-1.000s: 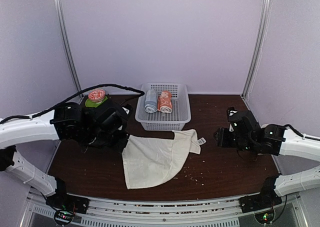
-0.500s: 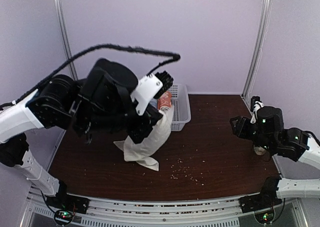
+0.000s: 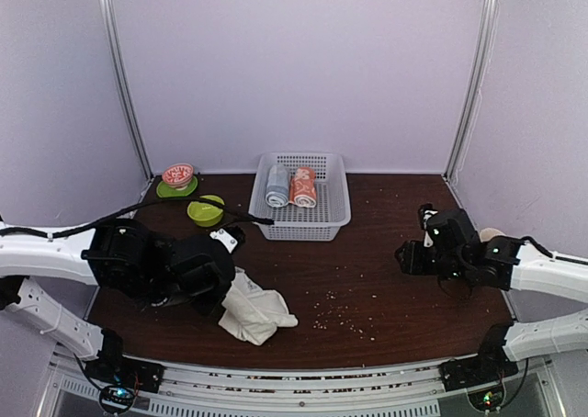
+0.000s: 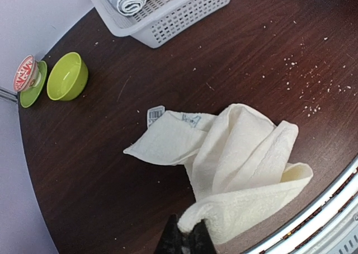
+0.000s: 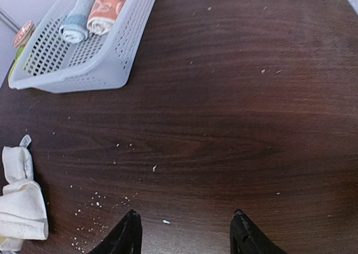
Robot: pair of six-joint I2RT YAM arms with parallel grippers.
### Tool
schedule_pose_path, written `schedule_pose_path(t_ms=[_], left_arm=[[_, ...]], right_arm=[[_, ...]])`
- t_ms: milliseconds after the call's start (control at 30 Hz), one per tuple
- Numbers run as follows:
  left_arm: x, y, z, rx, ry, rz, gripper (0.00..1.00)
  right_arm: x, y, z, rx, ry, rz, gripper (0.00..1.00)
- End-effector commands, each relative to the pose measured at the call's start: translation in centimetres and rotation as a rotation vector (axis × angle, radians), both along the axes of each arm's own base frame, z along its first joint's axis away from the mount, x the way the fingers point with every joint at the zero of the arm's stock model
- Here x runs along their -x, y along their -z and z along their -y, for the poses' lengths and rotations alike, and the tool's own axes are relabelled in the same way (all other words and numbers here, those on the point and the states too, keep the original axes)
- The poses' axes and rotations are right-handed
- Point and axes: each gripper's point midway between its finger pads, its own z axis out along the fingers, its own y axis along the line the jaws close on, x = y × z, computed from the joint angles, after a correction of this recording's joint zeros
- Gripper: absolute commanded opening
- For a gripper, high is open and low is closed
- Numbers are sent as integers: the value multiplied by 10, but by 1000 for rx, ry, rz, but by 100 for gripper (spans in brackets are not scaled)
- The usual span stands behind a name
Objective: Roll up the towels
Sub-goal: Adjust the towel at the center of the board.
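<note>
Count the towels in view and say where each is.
3. A grey-blue roll and an orange roll lie in the basket; a cream towel lies crumpled on the table, pinched by the left gripper.

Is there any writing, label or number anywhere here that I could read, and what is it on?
No text here can be read.
The tag on the cream towel: dark print, too small to read.
The red-and-white dish: white marks, too blurred to tell whether they are letters.

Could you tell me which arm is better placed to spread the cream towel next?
Left: the left gripper pinches the towel's edge; the right gripper hangs open over bare table, apart from it.
</note>
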Motion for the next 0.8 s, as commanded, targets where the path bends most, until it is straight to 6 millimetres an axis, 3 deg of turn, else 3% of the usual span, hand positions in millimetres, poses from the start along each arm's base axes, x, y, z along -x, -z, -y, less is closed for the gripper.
schedule_pose_path(t_ms=[0, 67, 200, 267, 300, 400, 467, 533, 667, 767], left_arm=[[-13, -52, 4, 119, -39, 110, 0], [-21, -96, 25, 168, 16, 195, 0], [-30, -185, 96, 245, 190, 319, 0], [-24, -229, 134, 316, 287, 348, 0], [-17, -265, 148, 388, 333, 379, 0], [9, -311, 175, 453, 453, 430, 0], [17, -319, 174, 471, 465, 427, 0], [13, -308, 161, 454, 420, 411, 0], [-6, -252, 109, 387, 251, 388, 0], [-24, -197, 53, 389, 95, 302, 0]], right_arm=[[-7, -6, -50, -125, -131, -27, 54], [-12, -12, -51, -132, -114, -12, 54], [-19, -50, -34, -138, -42, 89, 55], [-21, -76, -18, -135, 2, 143, 56], [-21, -88, -10, -135, 27, 171, 57], [-19, -124, 16, -141, 85, 248, 57], [-17, -140, 30, -144, 112, 277, 57], [-15, -142, 39, -137, 125, 280, 58], [-14, -129, 45, -122, 131, 255, 58], [-15, -110, 36, -134, 95, 223, 58]])
